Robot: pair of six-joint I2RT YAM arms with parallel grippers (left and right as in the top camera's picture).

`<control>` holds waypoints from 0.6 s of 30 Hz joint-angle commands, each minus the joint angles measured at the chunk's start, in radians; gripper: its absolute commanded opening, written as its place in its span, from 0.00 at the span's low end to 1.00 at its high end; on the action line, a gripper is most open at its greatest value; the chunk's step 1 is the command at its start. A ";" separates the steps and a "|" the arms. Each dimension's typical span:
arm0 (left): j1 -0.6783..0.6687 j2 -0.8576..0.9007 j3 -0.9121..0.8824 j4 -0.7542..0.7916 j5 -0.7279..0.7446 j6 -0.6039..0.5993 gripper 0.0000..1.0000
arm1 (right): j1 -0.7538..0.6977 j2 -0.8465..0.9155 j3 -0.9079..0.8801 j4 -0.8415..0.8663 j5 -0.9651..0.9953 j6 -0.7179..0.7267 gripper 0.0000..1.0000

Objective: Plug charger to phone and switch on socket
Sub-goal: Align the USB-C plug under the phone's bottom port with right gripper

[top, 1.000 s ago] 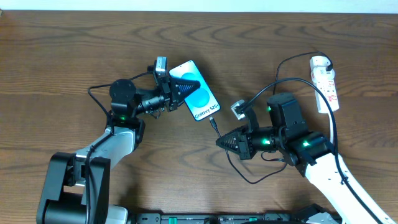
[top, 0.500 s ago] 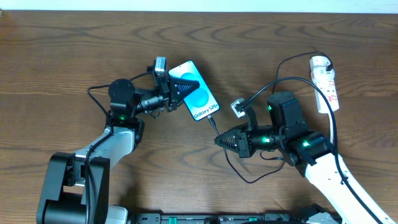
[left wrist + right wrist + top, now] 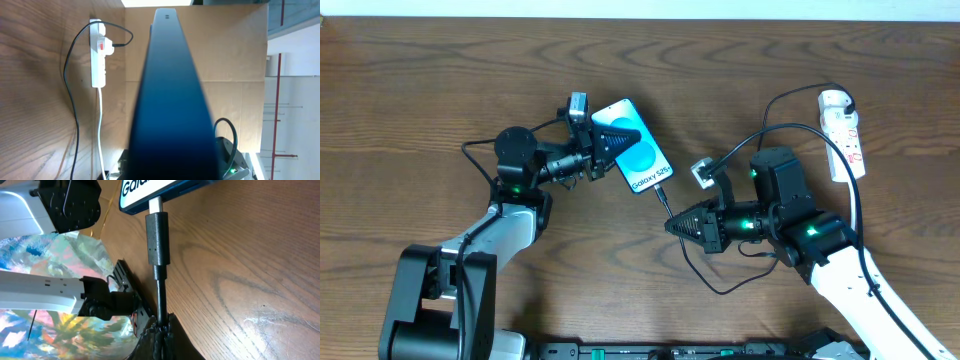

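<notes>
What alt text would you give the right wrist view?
The connector of the charger meets the lower edge of the phone, silver tip partly showing. The right gripper, shut, pinches its cable over the wooden table.

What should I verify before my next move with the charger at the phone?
1. Left end effector clamped on phone: ok.
2. Right end effector pinching charger cable behind its connector: ok.
3. Connector lined up with the phone's port: ok.
4. Connector fully seated: not ok, bare metal tip shows.
5. Charger's plug end in socket: ok.
6. Socket switch on: cannot tell.
</notes>
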 commanded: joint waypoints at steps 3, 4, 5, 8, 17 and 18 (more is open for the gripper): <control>-0.003 -0.011 0.018 0.013 -0.009 -0.013 0.07 | 0.009 0.000 0.010 0.003 -0.013 0.011 0.01; -0.003 -0.011 0.018 0.012 -0.009 -0.028 0.08 | 0.009 0.000 0.010 0.003 -0.013 0.011 0.01; -0.003 -0.011 0.018 0.012 -0.009 -0.036 0.07 | 0.009 0.000 0.010 0.004 -0.013 0.011 0.01; -0.003 -0.011 0.018 0.013 0.013 -0.024 0.07 | 0.009 0.000 0.010 0.019 -0.013 0.011 0.01; -0.022 -0.011 0.018 0.015 0.086 0.048 0.07 | 0.009 0.000 0.010 0.072 -0.008 0.011 0.01; -0.031 -0.011 0.018 0.024 0.097 0.055 0.07 | 0.008 0.000 0.010 0.079 0.004 0.011 0.01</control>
